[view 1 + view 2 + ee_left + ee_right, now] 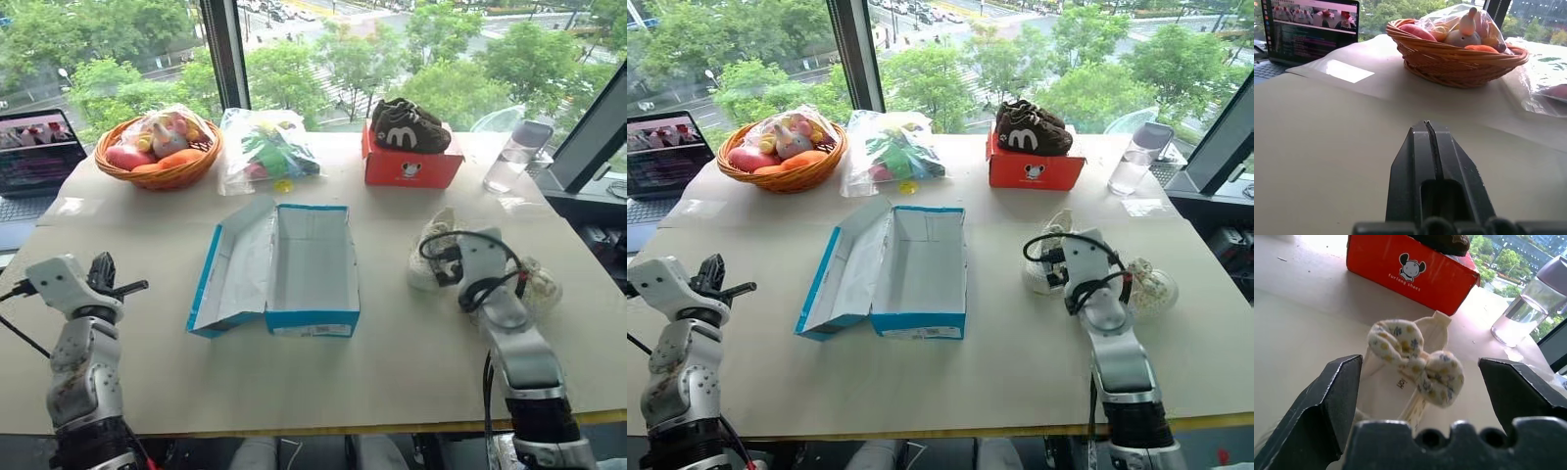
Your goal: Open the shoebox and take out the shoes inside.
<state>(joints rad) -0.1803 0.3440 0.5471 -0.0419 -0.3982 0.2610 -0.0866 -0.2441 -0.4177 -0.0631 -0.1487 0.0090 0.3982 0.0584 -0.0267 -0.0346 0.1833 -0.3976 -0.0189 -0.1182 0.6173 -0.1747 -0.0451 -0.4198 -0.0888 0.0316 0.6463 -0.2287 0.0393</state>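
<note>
Beige worktop [392, 362] fronts a window. Nearest, the left gripper [1427, 128] is pressed together, empty; the right gripper [1420, 396] gapes around the shoes [1415, 367]. Beyond, the shoebox [312, 269] lies open, centre.

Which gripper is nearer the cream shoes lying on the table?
The right. The right gripper stands open directly at the shoes, while the left gripper, shut, sits far across the table beyond the open shoebox.
</note>
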